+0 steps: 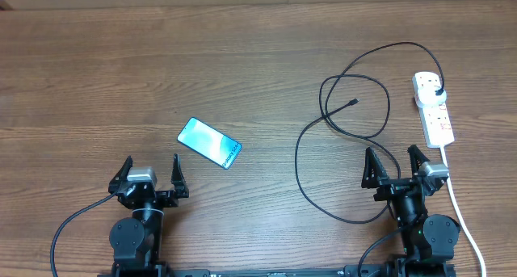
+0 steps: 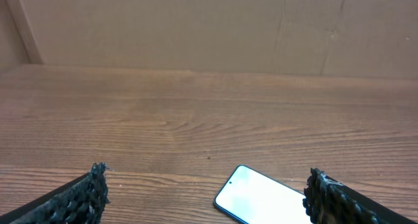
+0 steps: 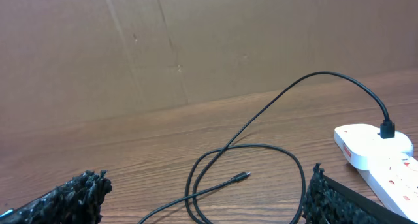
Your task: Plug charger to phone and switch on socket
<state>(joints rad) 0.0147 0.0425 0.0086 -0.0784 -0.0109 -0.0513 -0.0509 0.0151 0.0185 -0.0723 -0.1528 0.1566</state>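
The phone (image 1: 210, 143) lies flat on the wooden table, screen glowing cyan, just ahead and right of my left gripper (image 1: 151, 174). In the left wrist view the phone (image 2: 261, 199) lies near the right finger of the gripper (image 2: 206, 194), which is open and empty. The charger cable (image 1: 339, 128) loops on the table, its connector tip (image 1: 355, 101) free. Its black plug head (image 1: 437, 90) sits in the white socket strip (image 1: 433, 107). My right gripper (image 1: 396, 165) is open and empty. The right wrist view shows the gripper (image 3: 206, 198), the tip (image 3: 243, 176) and the socket (image 3: 382, 152).
The socket's thick white cord (image 1: 464, 220) runs down the right side past the right arm. A cardboard wall (image 3: 163, 48) stands behind the table's far edge.
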